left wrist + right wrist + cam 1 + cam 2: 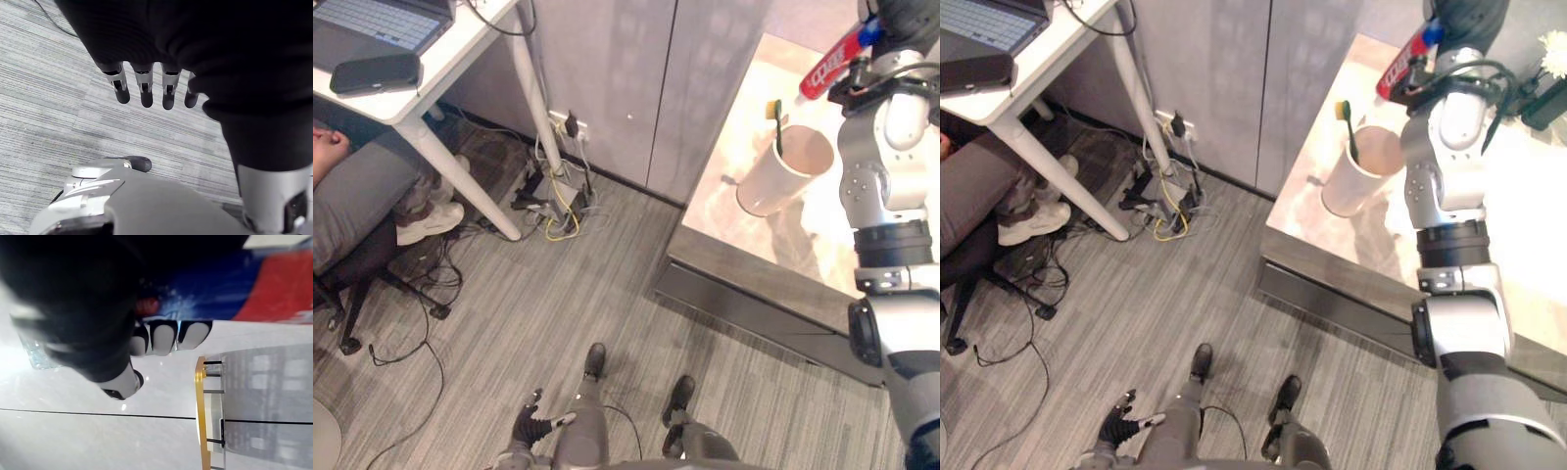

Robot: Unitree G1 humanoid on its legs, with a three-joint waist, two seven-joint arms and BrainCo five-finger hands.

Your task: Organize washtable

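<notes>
My right hand (904, 14) is raised over the far side of the washtable (744, 230), shut on a red, white and blue toothpaste tube (825, 65). In the right wrist view the fingers (162, 338) curl round the tube (279, 289). The tube hangs above and beyond a cream cup (781, 174) that stands on the counter with a green and yellow toothbrush (777, 123) upright in it. My left hand (525, 427) hangs low over the carpet, well away from the counter, its fingers (143, 91) straight and holding nothing.
A white flower (1553, 51) and a dark object (1542, 104) sit at the counter's far right. A gold-framed glass piece (208, 417) shows below my right hand. To the left stand a white desk (460, 49) with a laptop (372, 24), a seated person (362, 196), and floor cables (553, 201).
</notes>
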